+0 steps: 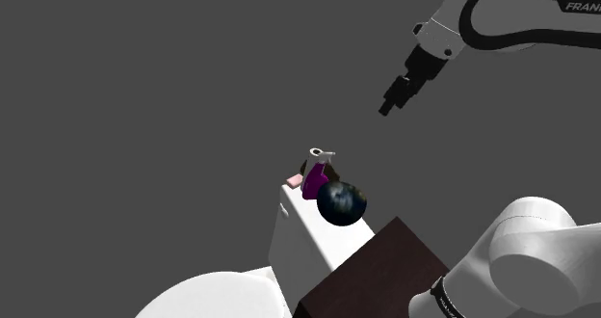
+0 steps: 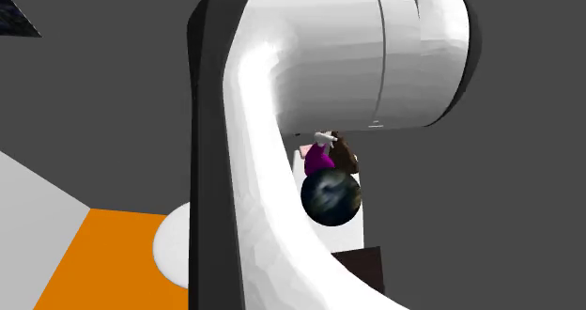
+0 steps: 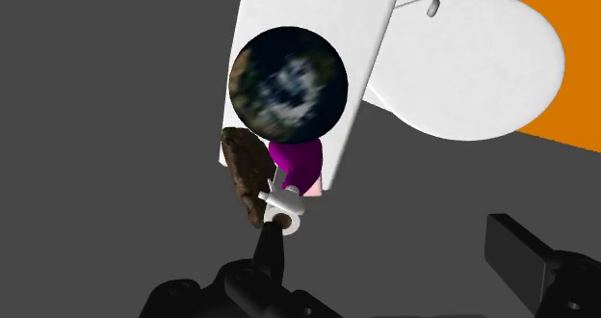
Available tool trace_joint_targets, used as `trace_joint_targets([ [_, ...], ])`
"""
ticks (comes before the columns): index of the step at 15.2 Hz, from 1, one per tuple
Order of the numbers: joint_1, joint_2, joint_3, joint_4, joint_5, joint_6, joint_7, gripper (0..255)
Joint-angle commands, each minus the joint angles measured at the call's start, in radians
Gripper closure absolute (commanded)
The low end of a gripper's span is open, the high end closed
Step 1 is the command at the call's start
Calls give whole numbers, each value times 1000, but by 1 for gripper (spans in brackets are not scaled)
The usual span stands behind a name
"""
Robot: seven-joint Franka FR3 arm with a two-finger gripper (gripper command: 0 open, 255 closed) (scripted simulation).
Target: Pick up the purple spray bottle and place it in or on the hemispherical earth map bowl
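Observation:
The purple spray bottle with its white trigger head stands on a narrow white block. It is right beside the dark globe-patterned earth map bowl. My gripper hangs high above and off to the shoulder view's right of them. Its fingers are open and hold nothing. In the wrist view one fingertip lines up below the bottle's nozzle, well short of it.
A brown lumpy object and a small pink item crowd the bottle on the block. A rounded white body adjoins the block, over an orange floor. The dark stand box is near. The white arm fills the second exterior view.

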Motion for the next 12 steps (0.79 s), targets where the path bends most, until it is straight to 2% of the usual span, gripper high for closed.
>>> trace_joint_targets([
  [1,7,-4,-54,-61,-11,76,-78,0],
  [6,38,54,-201,-162,-28,269,-274,0],
  [9,64,127,-293,-196,-11,389,-413,0],
  [12,140,214,-421,-207,9,504,-554,0],
])
